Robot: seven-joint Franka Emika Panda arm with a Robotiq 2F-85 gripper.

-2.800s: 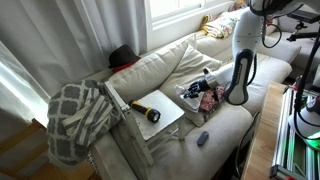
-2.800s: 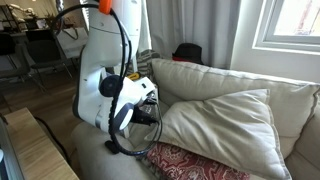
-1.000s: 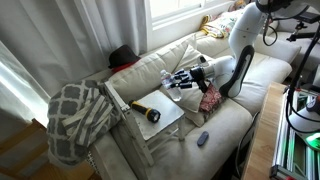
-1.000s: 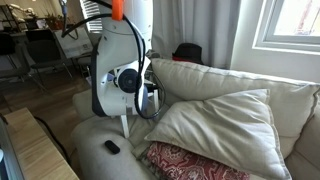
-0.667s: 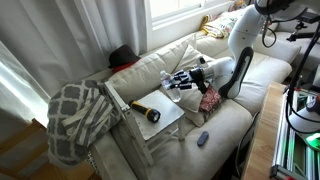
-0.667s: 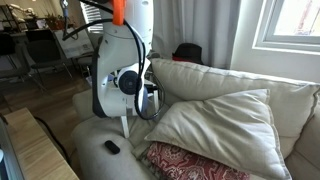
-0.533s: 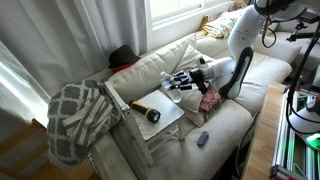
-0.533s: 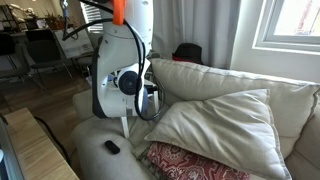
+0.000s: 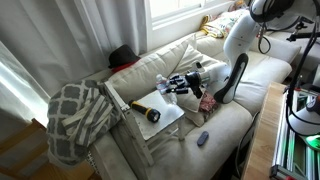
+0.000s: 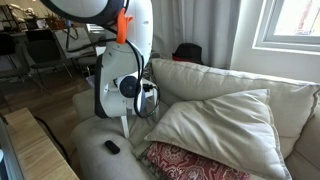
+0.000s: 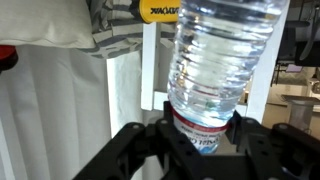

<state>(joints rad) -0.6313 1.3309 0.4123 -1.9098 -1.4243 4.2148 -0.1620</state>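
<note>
My gripper is shut on a clear plastic water bottle, its jaws clamped on the labelled lower part. In an exterior view the gripper holds the bottle roughly upright above the sofa seat, over the far edge of a white chair. A yellow flashlight lies on that chair, and its yellow end shows at the top of the wrist view. From the opposite side, the white arm hides the gripper and bottle.
A plaid blanket drapes over the sofa arm. A red patterned cushion lies under the arm, next to a large white pillow. A small dark object rests on the seat front. A black and red cap sits on the backrest.
The arm has carried the bottle from above the red cushion toward the white chair and flashlight. Over the last second it crept slightly further that way, grip unchanged.
</note>
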